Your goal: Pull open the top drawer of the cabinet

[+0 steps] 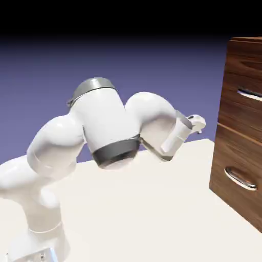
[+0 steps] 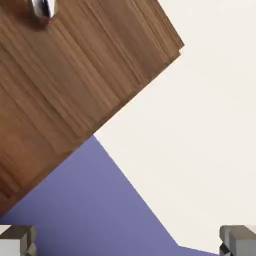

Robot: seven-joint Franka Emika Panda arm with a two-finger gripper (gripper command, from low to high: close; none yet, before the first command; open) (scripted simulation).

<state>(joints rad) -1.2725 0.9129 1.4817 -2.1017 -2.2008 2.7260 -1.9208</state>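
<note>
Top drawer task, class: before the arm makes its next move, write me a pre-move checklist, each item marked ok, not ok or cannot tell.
1. Gripper open, nothing between the fingertips: ok.
2. Gripper at the top drawer's handle: not ok, a clear gap remains.
3. Top drawer shut, flush with the cabinet: ok.
4. Hand view aimed at that handle: not ok, it shows a cabinet corner, table and backdrop.
5. Path from gripper to handle free: ok, nothing stands between.

Glossy white rounded arm (image 1: 102, 128), grey joint caps and bands, tool (image 2: 128, 240) with 2 grey fingertips (image 2: 239, 239)
</note>
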